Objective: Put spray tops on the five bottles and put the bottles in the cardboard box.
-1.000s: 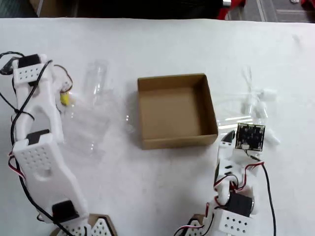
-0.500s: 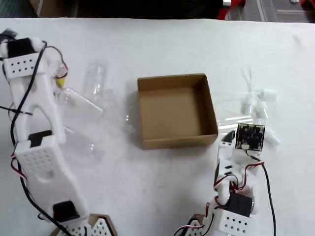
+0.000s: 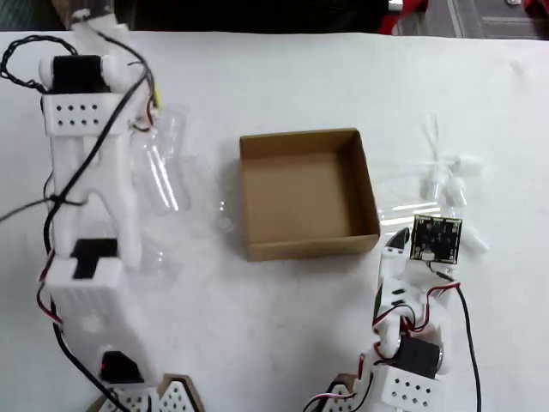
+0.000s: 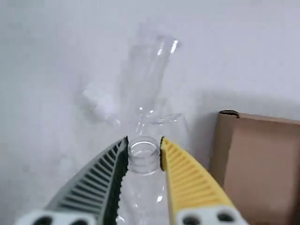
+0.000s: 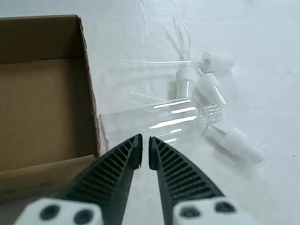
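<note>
The left arm (image 3: 86,172) has swung up and away across the tabletop (image 3: 283,86) during the last second, from beside the clear bottles towards the far edge, and it takes one bottle (image 4: 142,161) with it. The left gripper (image 4: 144,143) is closed around the open neck of this bottle, with the grey jaw on one side and the yellow jaw on the other. This bottle has no spray top yet. Another bottle (image 4: 149,70) lies on the tabletop beyond it. The cardboard box (image 3: 313,245) stands open in the middle, and no bottle is in it yet. The right gripper (image 5: 145,140) has not moved. It hangs almost closed, holding nothing, just beside the box corner and above a lying bottle (image 5: 159,119) and the loose spray tops (image 5: 208,86). I judge that a first bottle is now picked up, so a top must be fitted next, before any boxing.
</note>
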Controlling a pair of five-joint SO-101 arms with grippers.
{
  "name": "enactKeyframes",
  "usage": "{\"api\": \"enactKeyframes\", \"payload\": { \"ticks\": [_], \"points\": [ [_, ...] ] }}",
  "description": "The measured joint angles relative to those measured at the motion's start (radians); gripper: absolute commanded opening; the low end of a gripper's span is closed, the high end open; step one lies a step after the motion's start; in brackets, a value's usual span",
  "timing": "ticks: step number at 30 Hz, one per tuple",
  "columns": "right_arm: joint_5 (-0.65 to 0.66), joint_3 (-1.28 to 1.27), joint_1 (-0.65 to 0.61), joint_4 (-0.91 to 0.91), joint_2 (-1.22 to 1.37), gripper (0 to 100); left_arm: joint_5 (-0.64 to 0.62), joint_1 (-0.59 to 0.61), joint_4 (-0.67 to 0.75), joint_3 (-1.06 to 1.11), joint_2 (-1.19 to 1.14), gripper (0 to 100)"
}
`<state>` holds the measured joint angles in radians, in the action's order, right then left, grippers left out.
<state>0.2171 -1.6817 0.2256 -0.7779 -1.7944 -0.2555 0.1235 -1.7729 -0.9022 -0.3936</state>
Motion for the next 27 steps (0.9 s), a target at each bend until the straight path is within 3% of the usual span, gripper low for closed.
{"api": "enactKeyframes", "payload": {
  "ticks": [6,13,27],
  "points": [
    [0.0,0.0,0.0,0.0,0.0,1.5,0.261,-0.229,0.015,0.0,0.25,2],
    [0.0,0.0,0.0,0.0,0.0,1.5,0.368,-0.443,0.018,-0.002,0.407,2],
    [0.0,0.0,0.0,0.0,0.0,1.5,0.239,-0.493,-0.002,-0.002,0.588,2]
  ]
}}
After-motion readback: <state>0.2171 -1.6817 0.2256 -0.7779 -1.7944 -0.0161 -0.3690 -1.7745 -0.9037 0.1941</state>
